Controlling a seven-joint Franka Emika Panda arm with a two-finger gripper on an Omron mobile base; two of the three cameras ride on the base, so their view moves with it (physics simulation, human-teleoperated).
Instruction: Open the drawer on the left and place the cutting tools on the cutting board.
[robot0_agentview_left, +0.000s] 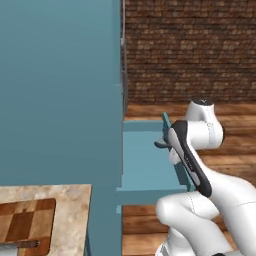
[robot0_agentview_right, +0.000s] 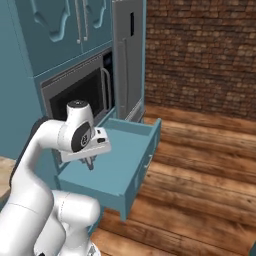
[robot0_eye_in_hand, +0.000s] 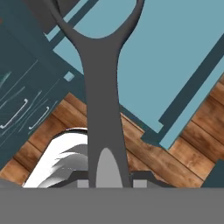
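Note:
The teal drawer (robot0_agentview_left: 145, 160) (robot0_agentview_right: 122, 170) stands pulled out over the wooden floor, and its bottom looks bare. My gripper (robot0_agentview_right: 90, 163) (robot0_agentview_left: 161, 145) hangs over the drawer's inner part, shut on a slim grey metal tool (robot0_eye_in_hand: 103, 87). In the hand view the tool runs up from between the fingertips and splits into a forked, looped head. The block-patterned cutting board (robot0_agentview_left: 22, 222) lies on the counter at the lower left. A knife (robot0_agentview_left: 20, 245) with a silver blade and brown handle rests on the board's near edge.
A tall teal cabinet side (robot0_agentview_left: 60, 90) rises left of the drawer. A built-in microwave (robot0_agentview_right: 80, 95) sits above the drawer, with a grey fridge (robot0_agentview_right: 127, 60) beside it. The marble counter (robot0_agentview_left: 72, 210) carries the board. A brick wall (robot0_agentview_right: 200, 55) is behind.

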